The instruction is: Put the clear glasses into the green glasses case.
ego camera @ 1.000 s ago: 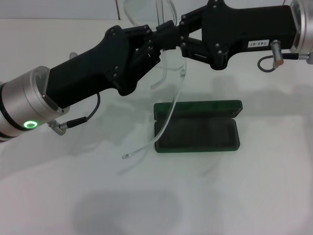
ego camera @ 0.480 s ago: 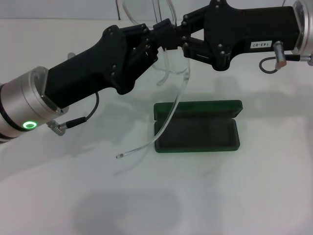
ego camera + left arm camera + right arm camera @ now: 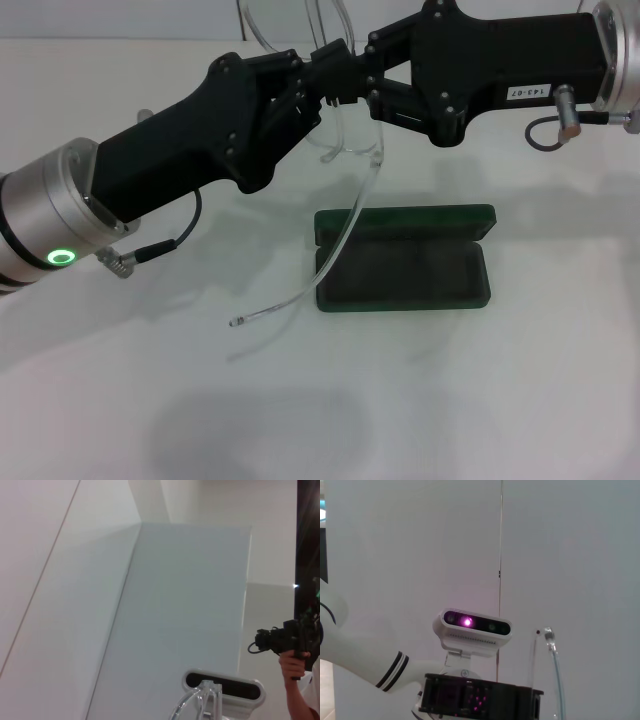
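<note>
Above open green glasses case, both grippers' fingers grasping clear glasses, lenses cropped.

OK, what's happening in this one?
Both arms hold the clear glasses up in the air behind the green glasses case, the left tool and right tool meeting at the frame. One temple arm hangs down past the case's left end. The case lies open on the table, nothing in it yet.
</note>
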Tool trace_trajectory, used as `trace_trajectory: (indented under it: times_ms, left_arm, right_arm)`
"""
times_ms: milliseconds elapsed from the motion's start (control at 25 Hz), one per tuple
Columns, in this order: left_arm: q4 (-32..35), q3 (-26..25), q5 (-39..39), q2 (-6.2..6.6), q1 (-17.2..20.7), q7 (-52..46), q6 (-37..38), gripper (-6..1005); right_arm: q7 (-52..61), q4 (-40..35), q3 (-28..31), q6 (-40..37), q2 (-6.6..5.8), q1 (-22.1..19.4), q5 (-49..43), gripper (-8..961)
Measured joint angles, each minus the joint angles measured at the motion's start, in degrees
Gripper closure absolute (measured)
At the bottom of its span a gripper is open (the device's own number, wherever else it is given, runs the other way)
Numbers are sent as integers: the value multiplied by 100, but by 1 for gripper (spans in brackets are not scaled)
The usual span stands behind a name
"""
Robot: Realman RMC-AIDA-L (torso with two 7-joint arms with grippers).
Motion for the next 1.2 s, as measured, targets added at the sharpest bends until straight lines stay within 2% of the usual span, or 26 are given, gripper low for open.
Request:
trace_trajectory:
  times_ms: [280, 640, 920, 1080, 1200]
  left_arm:
    - [6, 28, 7, 10, -10, 0, 42, 954]
    - [56, -46, -18, 63, 60, -9, 638, 954]
    - [119, -410, -49, 254, 387, -147, 1174, 955]
    - [125, -417, 86, 289, 468, -166, 1194, 955]
    - [107, -404, 384, 271, 422, -149, 1196, 955]
  right_arm:
    - [-64, 32, 97, 118, 4, -57, 0, 866]
    - [-154, 355, 740, 46, -7, -168, 12, 867]
    - [-216, 496, 1631, -757, -33, -527, 515, 867]
    - [-218, 1006, 2355, -1606, -60, -571, 1122, 867]
    - [-218, 1300, 2543, -1986, -97, -573, 1533, 867]
